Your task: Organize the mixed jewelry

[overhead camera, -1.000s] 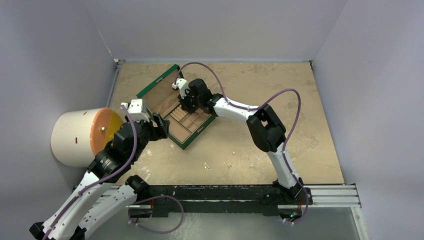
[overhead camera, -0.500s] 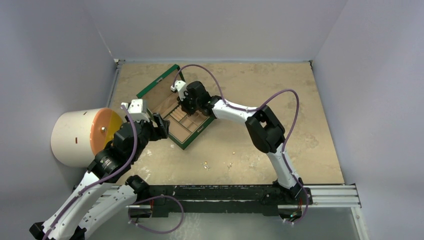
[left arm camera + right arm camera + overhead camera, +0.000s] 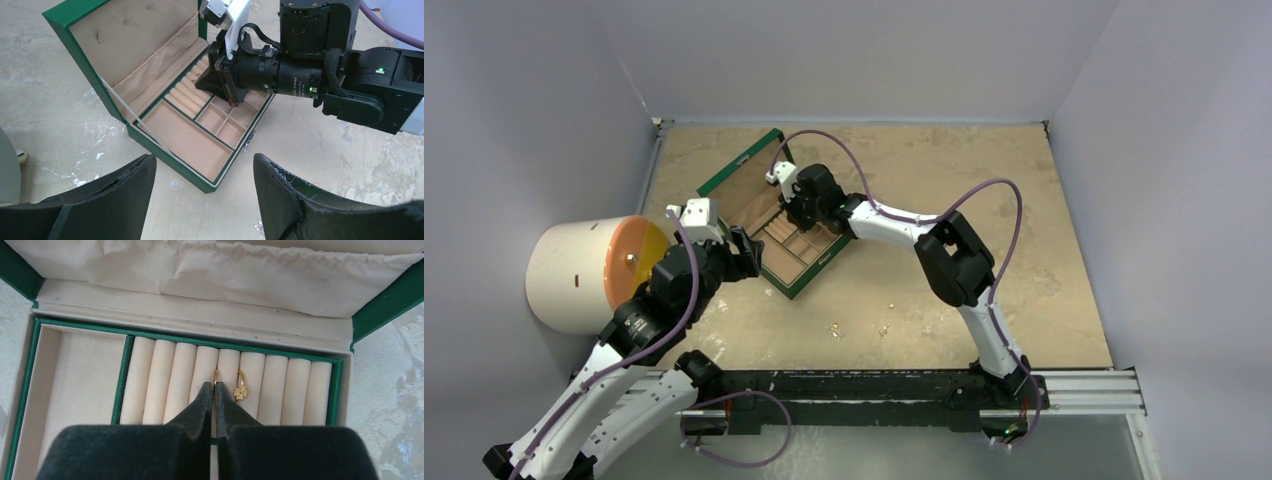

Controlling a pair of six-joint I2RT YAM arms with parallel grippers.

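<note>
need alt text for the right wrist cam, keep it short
The right gripper, fingers closed, has its tips at a thin gold hoop standing in a slot between the cream ring rolls of the open green box. A gold clover-charm ring sits one slot to the right.

Gold clover ring [image 3: 240, 391] upright among cream rolls [image 3: 160, 380] (other pieces [image 3: 835, 327] loose on table [image 3: 1044, 230])

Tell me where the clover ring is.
Right wrist view: the clover ring sits between ring rolls in the green box, just right of the shut jaws.
</note>
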